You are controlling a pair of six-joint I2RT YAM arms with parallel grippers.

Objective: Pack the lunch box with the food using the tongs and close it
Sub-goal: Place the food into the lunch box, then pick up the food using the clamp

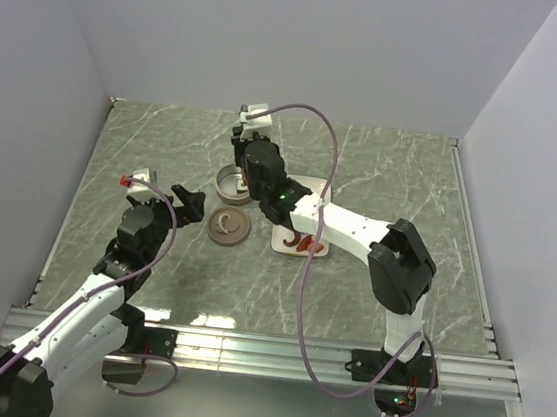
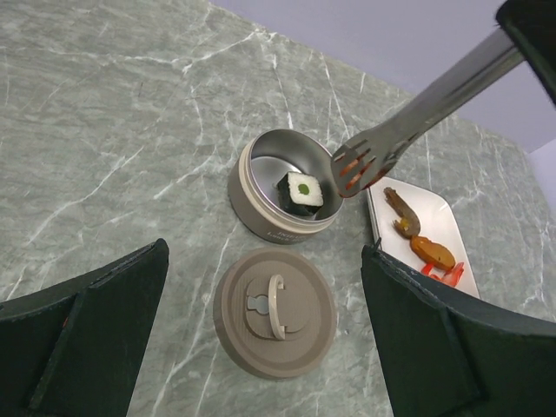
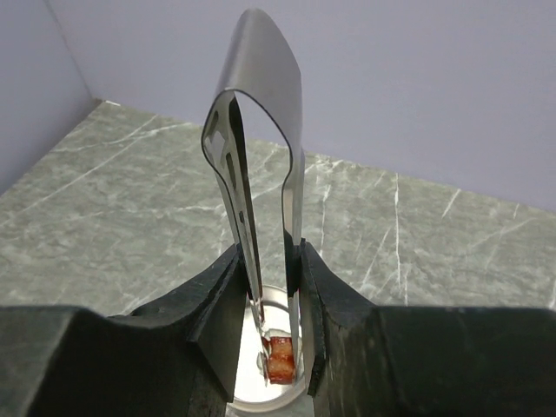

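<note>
1. Tongs [image 2: 434,100]: one pair. My right jaws are pinched narrow on its two slim arms, the joined end stands up above them, and the tips hang over the tin.
2. Food in the tongs: one red piece [image 3: 280,360], squeezed between the tips.
3. Lunch box [image 2: 261,204]: one round tin, open. It stands near the middle of the desk [image 1: 146,133], a little toward the left and far edges.
4. Food in the tin: one dark-and-white cube [image 2: 304,193] with a green spot on top.
5. Lid [image 2: 274,311]: one, flat on the desk with its handle up. It lies just on the near side of the tin and does not touch it.
6. Plate [image 2: 439,217]: one, white, just right of the tin. I count three pieces on it: a brown shrimp-shaped one [image 2: 400,210], an orange one [image 2: 432,253], and a red one [image 2: 449,274] partly hidden.
7. Left jaws: spread wide, holding nothing. They hover just left of the lid, and the two dark fingers [image 2: 87,334] frame it in the wrist view.
</note>
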